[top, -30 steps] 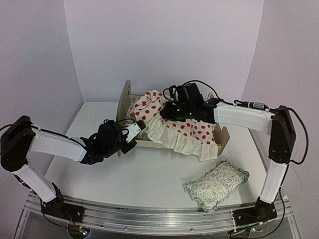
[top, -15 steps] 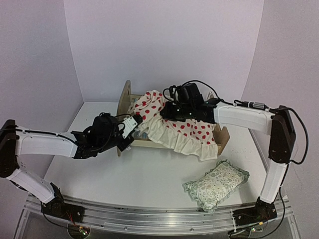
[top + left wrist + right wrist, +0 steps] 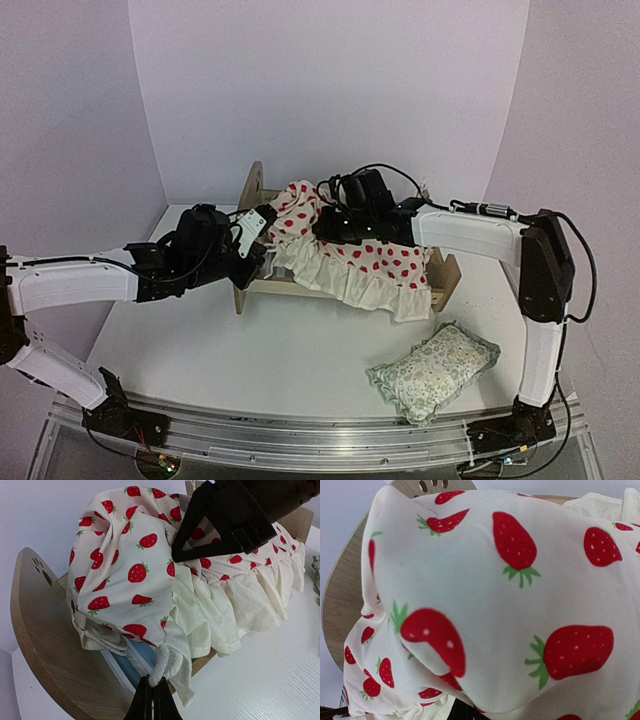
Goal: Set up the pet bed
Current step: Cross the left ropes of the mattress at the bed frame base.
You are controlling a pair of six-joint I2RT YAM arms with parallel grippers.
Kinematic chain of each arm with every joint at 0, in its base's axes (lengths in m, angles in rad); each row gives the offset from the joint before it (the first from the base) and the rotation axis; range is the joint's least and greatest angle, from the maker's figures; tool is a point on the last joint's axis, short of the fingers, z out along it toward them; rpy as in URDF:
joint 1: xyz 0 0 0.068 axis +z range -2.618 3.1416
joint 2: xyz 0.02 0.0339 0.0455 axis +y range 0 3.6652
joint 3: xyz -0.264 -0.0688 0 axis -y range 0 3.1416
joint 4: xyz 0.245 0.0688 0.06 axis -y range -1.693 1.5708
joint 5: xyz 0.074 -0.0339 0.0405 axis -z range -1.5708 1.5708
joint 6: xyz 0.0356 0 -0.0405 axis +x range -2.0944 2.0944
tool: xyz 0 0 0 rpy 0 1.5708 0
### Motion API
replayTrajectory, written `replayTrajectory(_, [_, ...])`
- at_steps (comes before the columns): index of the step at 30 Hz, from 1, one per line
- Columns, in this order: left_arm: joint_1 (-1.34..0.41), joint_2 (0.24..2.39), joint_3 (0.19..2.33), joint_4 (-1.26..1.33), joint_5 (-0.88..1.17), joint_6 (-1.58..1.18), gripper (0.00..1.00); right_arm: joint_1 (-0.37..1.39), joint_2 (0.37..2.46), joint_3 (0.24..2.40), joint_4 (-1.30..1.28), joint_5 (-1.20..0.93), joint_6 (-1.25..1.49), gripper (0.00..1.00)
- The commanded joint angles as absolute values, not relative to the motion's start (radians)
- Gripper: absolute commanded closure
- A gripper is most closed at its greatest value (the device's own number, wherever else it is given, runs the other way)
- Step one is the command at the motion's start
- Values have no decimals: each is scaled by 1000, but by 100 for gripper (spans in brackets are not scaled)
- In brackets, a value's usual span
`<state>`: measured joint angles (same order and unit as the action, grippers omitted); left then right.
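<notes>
The pet bed [image 3: 250, 196] is a light-wood frame with an arched headboard [image 3: 40, 630] at the left and a low footboard [image 3: 447, 277] at the right. A strip of its blue base [image 3: 134, 656] shows under the blanket. A cream, strawberry-print blanket [image 3: 372, 262] with a white frill lies bunched over the bed, heaped toward the headboard. My left gripper [image 3: 153, 681] is shut on a corner of the frill at the bed's front left. My right gripper [image 3: 322, 228] is on top of the heap, shut on gathered blanket fabric [image 3: 495, 595]; its fingers are mostly hidden.
A small green floral frilled pillow [image 3: 433, 368] lies on the white table at the front right. The bed stands near the back wall. Side walls close in on both sides of the table.
My left gripper has risen and moved back toward the headboard, pulling the frill corner with it. My right gripper has shifted left, bunching the blanket further toward the headboard.
</notes>
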<state>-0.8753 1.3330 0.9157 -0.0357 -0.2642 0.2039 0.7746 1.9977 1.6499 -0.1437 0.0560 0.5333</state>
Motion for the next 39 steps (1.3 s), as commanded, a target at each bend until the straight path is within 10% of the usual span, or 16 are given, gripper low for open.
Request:
replayTrajectory(1, [-864,1371,893,185,-386,296,100,763,2015,1735,-106,72,509,100])
replayTrajectory(7, [-752,1489,1000,188,-316,325,99,733,2003,1770,-108,90,502,100])
replayTrajectory(13, [-732,1509,1091,-41,-236,312,74,710,2005,1784,-136,88,483,100])
replayTrajectory(27, [-716,1462,1049,12,-71,279,100,711,2014,1769,-135,48,493,100])
replayTrajectory(32, [-717,1456,1036,8,-70,326,73,710,2025,1774,-135,41,502,100])
replayTrajectory(39, [-715,1458,995,60,-119,375,69,710,2014,1765,-135,34,505,100])
